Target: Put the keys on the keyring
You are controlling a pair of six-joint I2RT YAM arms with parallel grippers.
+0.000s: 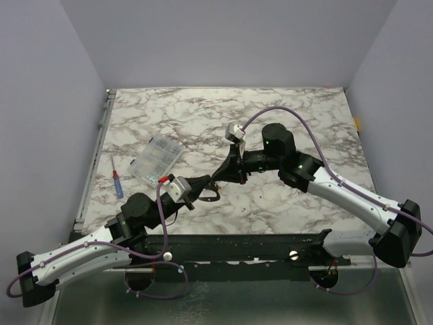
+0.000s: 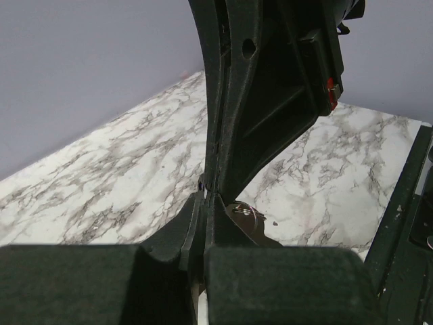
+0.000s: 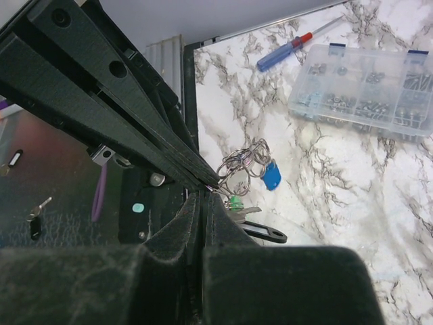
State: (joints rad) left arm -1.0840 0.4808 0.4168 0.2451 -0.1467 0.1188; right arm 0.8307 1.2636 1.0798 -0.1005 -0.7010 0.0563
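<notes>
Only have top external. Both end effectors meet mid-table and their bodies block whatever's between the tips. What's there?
Observer: The right wrist view shows a bunch of wire rings, the keyring, right beside where the right end effector meets the left end effector.
Operator: Any keys with it?
Observer: A blue-headed key and a green-headed key sit in among the rings. I can't tell whether they're threaded on.
Operator: Open or shut?
Observer: Both shut. In each wrist view that arm's own fingers press together with no visible gap. What they pinch is hidden.
</notes>
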